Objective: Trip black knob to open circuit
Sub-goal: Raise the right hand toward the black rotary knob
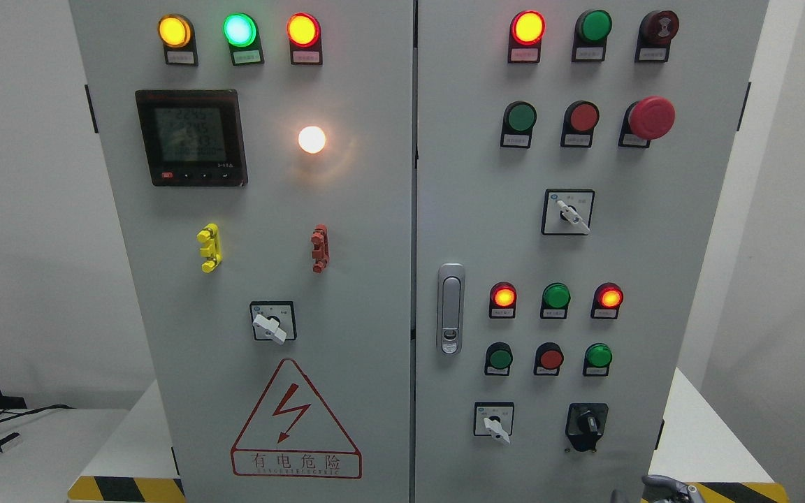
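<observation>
Straight ahead stands a grey cabinet (346, 279) with two doors. Low on the right door, the black knob (588, 425) sits just right of a white switch (495, 423) and below a row of buttons. At the bottom edge, right of the middle, only a grey tip of the right hand (666, 487) shows; whether its fingers are spread or curled cannot be told. It is below the knob, not touching it.

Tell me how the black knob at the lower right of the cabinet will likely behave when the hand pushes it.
The black knob looks rigid and fixed to the right door, so it should probably turn rather than shift. Its small, smooth-looking grip may slip under fingers.
</observation>
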{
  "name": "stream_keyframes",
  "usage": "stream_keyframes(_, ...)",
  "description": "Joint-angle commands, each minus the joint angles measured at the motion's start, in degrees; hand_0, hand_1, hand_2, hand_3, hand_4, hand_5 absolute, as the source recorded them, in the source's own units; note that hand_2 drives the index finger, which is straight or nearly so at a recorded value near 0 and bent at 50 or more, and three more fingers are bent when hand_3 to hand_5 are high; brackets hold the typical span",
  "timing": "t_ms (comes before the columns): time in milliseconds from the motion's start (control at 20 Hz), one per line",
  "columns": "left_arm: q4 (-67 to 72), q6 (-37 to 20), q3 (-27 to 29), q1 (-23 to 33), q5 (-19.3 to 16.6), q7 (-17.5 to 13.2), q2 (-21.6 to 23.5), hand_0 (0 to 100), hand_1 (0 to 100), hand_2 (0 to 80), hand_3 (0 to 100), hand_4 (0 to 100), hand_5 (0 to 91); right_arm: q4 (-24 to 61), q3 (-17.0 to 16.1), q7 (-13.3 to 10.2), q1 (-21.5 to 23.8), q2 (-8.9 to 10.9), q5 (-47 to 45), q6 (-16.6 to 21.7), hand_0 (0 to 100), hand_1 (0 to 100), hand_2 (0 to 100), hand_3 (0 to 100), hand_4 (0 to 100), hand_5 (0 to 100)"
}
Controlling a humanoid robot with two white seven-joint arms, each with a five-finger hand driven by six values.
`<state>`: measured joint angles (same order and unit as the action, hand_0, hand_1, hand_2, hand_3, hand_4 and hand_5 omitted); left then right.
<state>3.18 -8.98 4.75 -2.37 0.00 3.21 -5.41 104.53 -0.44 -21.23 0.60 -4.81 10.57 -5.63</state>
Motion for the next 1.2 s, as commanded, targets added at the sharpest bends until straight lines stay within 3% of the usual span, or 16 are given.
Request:
stream_keyframes(0,0.1,0.0,0.0,0.0,-1.8,0.0,0.0,12,39,0.0,0,0,0.0,-3.0,1.1,0.0,-2.7,-1.34,0.3,-0.3,25,81,45,81,83,92)
stream_keyframes(1151,0.0,0.0,0.0,0.0,-1.8,0.0,0.0,12,39,0.0,0,0,0.0,-7.4,0.8,-0.1,-7.5,-1.52,1.2,-1.5,27,79,44,81,82,91)
